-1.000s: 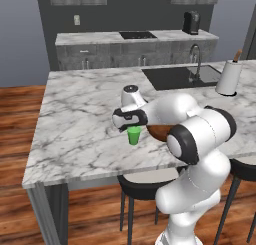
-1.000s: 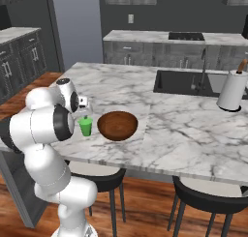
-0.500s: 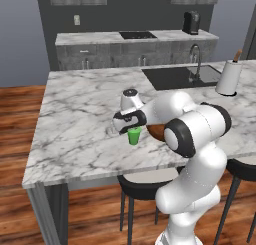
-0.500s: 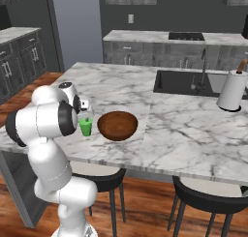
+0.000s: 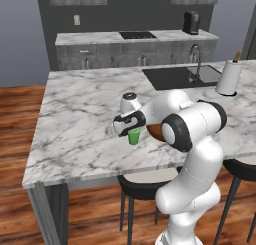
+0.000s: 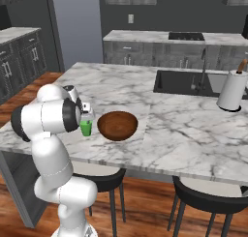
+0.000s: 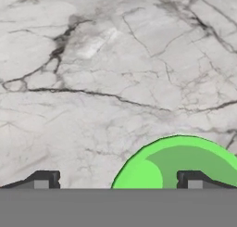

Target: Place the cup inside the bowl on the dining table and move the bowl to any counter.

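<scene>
my jaws hang spread wide over the cup (image 7: pixel 178 163), off-centre, so i'd clench on its rim, one finger inside and one outside

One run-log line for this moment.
gripper: open, above cup, off-centre | cup: upright on dining table, beside bowl | bowl: empty

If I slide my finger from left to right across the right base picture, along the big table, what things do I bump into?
The green cup → the brown bowl → the black sink → the white paper towel roll.
</scene>
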Controlling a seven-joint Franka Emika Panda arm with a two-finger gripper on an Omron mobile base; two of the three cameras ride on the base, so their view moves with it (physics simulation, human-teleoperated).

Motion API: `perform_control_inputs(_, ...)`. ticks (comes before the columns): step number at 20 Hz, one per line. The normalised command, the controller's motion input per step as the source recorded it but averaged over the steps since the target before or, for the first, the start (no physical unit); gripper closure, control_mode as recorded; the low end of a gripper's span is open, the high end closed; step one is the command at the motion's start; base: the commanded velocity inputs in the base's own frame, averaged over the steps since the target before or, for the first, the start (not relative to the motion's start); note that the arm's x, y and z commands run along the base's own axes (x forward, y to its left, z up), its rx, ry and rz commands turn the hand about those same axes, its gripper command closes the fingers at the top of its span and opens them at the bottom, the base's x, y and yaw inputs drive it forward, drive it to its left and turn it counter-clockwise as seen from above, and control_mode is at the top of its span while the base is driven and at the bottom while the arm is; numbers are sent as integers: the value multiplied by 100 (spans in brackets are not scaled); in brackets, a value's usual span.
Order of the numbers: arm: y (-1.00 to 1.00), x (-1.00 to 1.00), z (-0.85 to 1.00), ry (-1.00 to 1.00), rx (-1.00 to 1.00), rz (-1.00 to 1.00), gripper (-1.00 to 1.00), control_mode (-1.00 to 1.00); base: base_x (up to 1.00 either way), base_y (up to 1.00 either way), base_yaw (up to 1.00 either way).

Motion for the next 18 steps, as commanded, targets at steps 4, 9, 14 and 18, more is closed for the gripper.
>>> perform_control_inputs(4,0,3,-11,0,0,0,-100,-100,0,0,0)
perform_control_inputs(9,0,0,0,0,0,0,-100,-100,0,0,0)
perform_control_inputs(14,0,0,0,0,0,0,100,-100,0,0,0)
perform_control_inputs(18,0,0,0,0,0,0,100,-100,0,0,0)
